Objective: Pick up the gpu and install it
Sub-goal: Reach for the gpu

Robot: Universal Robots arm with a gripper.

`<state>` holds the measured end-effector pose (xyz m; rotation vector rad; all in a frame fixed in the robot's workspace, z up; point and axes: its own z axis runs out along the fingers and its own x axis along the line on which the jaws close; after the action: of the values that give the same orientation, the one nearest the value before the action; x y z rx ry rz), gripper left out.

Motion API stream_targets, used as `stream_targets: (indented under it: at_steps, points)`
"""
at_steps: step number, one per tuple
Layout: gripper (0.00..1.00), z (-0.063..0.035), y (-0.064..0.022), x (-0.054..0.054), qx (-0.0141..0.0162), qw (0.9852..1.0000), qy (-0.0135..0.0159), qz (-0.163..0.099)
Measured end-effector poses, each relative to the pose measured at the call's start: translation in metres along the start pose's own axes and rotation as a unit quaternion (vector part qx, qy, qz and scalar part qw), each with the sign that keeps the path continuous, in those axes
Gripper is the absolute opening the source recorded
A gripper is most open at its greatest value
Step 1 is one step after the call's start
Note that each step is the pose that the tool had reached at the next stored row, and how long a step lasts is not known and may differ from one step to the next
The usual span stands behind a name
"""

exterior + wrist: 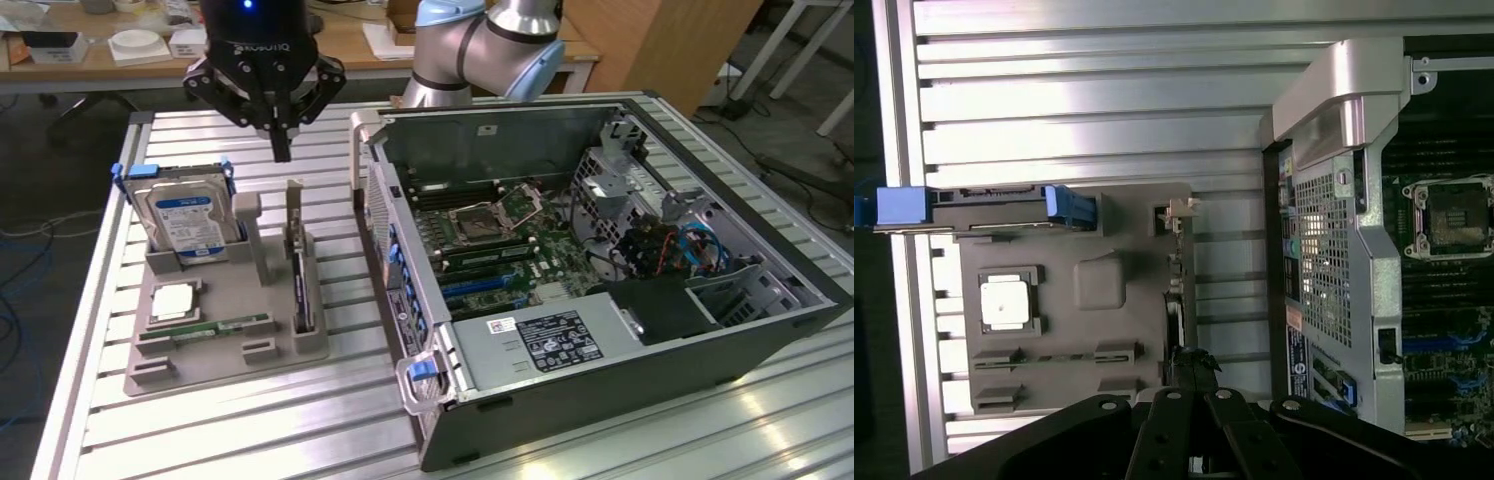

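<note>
Slatted aluminium table carries one grey holder tray and one open computer case; wooden desks stand behind. Directions below treat the exterior view as a clock dial. The gpu stands on its long edge in a slot along the tray's 3 o'clock side, between the other parts and the case. Its long axis runs from 6 to 12 o'clock, with the silver bracket end pointing to 12 o'clock. One arm rises at 12 o'clock behind the case. One gripper hangs vertically, fingertips down, above the tray's 12 o'clock end, close over the bracket end of the gpu but clear of it. The fingers are pressed together and hold nothing. Tray contents, counted: one hard drive upright at 10 o'clock from the gpu, one processor chip lying flat at 9 o'clock, one memory stick at 8 o'clock, and the one gpu.
</note>
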<state>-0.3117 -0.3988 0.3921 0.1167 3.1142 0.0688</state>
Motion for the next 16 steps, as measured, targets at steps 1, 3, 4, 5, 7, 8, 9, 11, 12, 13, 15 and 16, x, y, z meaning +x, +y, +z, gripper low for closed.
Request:
stream_targets:
  at_steps: [1,3,4,5,7,8,9,11,12,13,15,16]
  points:
    - [0.10,0.0000,-0.0001,0.001,0.0000,1.0000,0.0000,0.000]
    - [0.10,0.0000,-0.0002,0.002,0.0000,1.0000,0.0000,0.000]
    - [0.10,-0.0001,-0.0003,0.003,0.0000,1.0000,0.0000,0.000]
    - [0.10,-0.0001,-0.0003,0.004,0.0000,1.0000,0.0000,0.000]
    - [0.10,-0.0001,-0.0005,0.006,0.0000,1.0000,0.0000,0.000]
    - [0.10,-0.0002,-0.0005,0.007,0.0000,1.0000,0.0000,0.000]
    - [0.10,-0.0002,-0.0006,0.008,0.0000,1.0000,0.0000,0.000]
    - [0.10,-0.0002,-0.0007,0.009,0.0000,1.0000,0.0000,0.000]
    - [0.10,-0.0002,-0.0008,0.010,0.0000,1.0000,0.0000,0.000]
    - [0.10,-0.0002,-0.0008,0.011,0.0000,1.0000,0.0000,0.000]
    - [0.10,-0.0003,-0.0010,0.013,0.0000,1.0000,0.0000,0.000]
    - [0.10,-0.0003,-0.0010,0.014,0.0000,1.0000,0.0000,0.000]
